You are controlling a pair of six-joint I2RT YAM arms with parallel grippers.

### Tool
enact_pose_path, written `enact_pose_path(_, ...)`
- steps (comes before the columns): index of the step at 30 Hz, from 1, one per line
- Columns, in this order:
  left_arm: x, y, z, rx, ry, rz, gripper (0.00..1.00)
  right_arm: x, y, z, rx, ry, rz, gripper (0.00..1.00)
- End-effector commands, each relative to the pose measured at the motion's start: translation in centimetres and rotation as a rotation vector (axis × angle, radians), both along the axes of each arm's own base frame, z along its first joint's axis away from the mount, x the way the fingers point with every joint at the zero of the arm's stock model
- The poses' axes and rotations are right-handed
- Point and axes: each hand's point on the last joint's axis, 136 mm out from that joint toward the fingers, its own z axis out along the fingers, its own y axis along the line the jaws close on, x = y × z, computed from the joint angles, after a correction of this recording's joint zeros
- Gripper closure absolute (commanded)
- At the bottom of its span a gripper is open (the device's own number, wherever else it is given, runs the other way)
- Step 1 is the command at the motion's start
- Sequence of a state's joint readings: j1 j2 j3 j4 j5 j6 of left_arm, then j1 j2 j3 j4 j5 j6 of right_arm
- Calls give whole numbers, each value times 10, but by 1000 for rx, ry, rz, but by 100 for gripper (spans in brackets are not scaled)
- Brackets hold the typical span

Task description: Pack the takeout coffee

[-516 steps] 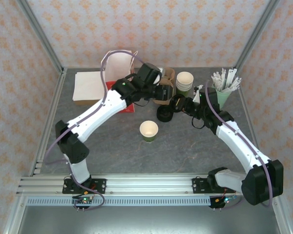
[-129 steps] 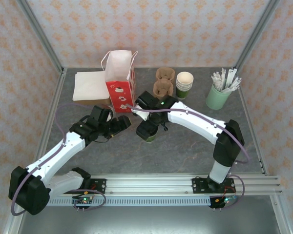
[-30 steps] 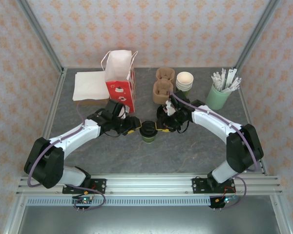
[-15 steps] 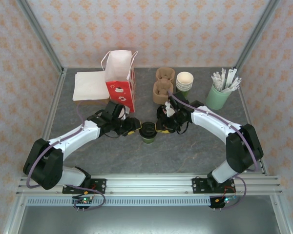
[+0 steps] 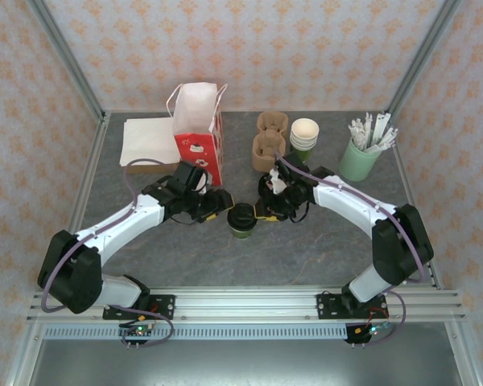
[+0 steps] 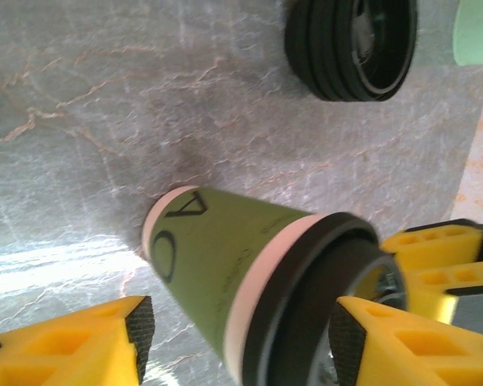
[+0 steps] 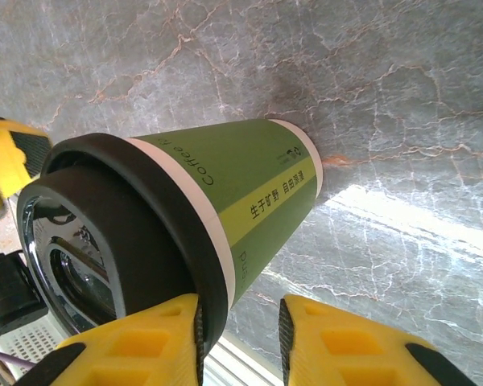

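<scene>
The left claw (image 6: 240,322) stands spread, its yellow fingers (image 6: 80,342) on either side of the small dark green paper cup with a round black plastic lid (image 6: 225,257). A gap shows at the left pad, while the lid's rim hides the right pad's contact. The right claw (image 7: 240,322) sits just beside that lid, jaws narrowly parted with nothing between them. Its finger bases are cut off by the picture's edge.
</scene>
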State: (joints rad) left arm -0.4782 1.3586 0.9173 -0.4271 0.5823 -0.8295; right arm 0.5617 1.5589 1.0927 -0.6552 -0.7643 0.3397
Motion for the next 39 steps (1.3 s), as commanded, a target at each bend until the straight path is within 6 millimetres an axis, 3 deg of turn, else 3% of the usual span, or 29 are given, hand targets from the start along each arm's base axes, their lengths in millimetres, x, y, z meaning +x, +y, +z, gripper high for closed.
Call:
enact_pose_path(1,5,5,20,6,-59,21,34,-13,-15,-29,-130,57,4,69)
enact_pose_path(10,-11,-4,31,-80,-53,-23,24,-10,-13,-26,-123,53,2,69)
enact_pose_path(15,-20,-8,16,-52,-6,-71,23,-8,-13,-25,-122,49,3,69)
enact_pose_path(31,-42,-9,-26,43,115,-140,38,-5,-10,-21,-113,34,-3,66)
enact_pose_path(39,-43,-6,-30,69,122,-144,39,9,-6,4,-62,-37,-38,62)
